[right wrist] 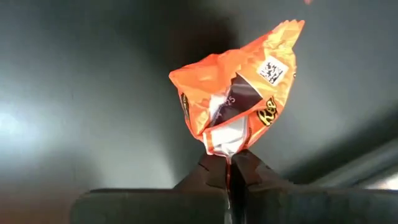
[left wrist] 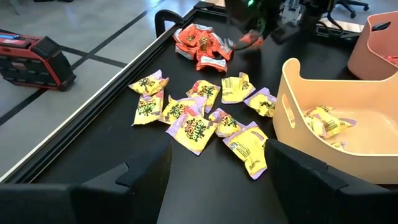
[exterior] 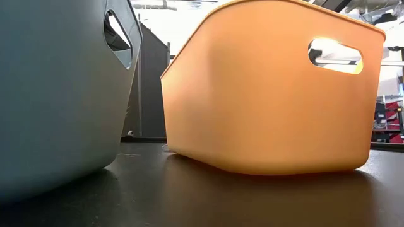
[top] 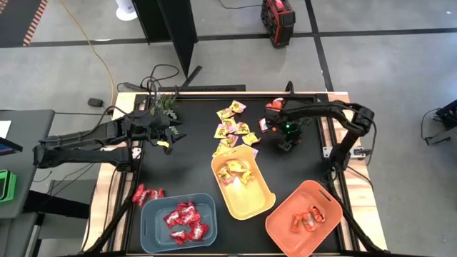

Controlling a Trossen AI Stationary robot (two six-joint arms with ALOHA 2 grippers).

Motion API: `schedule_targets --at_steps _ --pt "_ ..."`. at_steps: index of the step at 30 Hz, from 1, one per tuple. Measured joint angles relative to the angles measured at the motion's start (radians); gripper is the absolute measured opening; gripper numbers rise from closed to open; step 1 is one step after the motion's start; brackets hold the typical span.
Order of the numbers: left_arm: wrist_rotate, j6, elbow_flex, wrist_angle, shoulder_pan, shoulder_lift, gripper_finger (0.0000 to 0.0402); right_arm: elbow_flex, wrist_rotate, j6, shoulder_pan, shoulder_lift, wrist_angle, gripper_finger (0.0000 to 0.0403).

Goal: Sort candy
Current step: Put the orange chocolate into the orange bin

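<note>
Black worktop (top: 193, 168) carries everything. At its 1 o'clock, the right end effector (right wrist: 229, 169) is pressed together, pinching one orange-red wrapped candy (right wrist: 239, 93) by its end. At 10 o'clock the left end effector (top: 171, 137) hovers, fingers spread, nothing between them. Loose yellow-and-pink wrapped candies (left wrist: 193, 118) lie near 12 o'clock. The blue-grey plastic bin (top: 151, 221) holds deep red candies (top: 186, 223), the yellow plastic bin (top: 250, 203) yellow ones, the orange plastic bin (top: 285, 232) orange-red ones.

Even overhead light fills the high view, with soft shadows under the arms. In the low view, the translucent yellow plastic bin (exterior: 271, 94) glows against bright windows. The matte black counter (right wrist: 81, 93) shows hazy glare in the right wrist view, blurred behind a sharp crinkled orange candy wrapper (right wrist: 239, 93).
</note>
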Motion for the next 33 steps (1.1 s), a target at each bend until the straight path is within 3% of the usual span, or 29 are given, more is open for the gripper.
schedule_targets --at_steps 6,10,15,22,29,33 --pt "0.000 0.011 0.000 0.000 0.000 0.000 0.0251 0.076 -0.032 0.054 0.183 -0.207 -0.212 0.0003" --pt "0.000 0.030 0.000 0.001 0.000 0.004 0.0251 0.125 -0.057 0.084 0.397 -0.388 -0.220 0.0002" --pt "-0.049 0.055 -0.001 0.003 0.000 0.033 0.0251 0.127 -0.058 0.274 0.712 -0.524 -0.205 0.0001" --pt "-0.093 0.092 -0.058 0.110 0.004 0.098 0.0251 0.127 -0.068 0.599 1.050 -0.449 -0.181 0.0000" --pt "-0.098 0.082 -0.060 0.143 0.024 0.116 0.0251 0.127 -0.199 0.804 1.209 -0.316 0.040 0.0001" --pt "-0.098 0.081 -0.060 0.143 0.024 0.116 0.0251 0.127 -0.258 0.983 1.256 -0.258 0.077 0.0025"
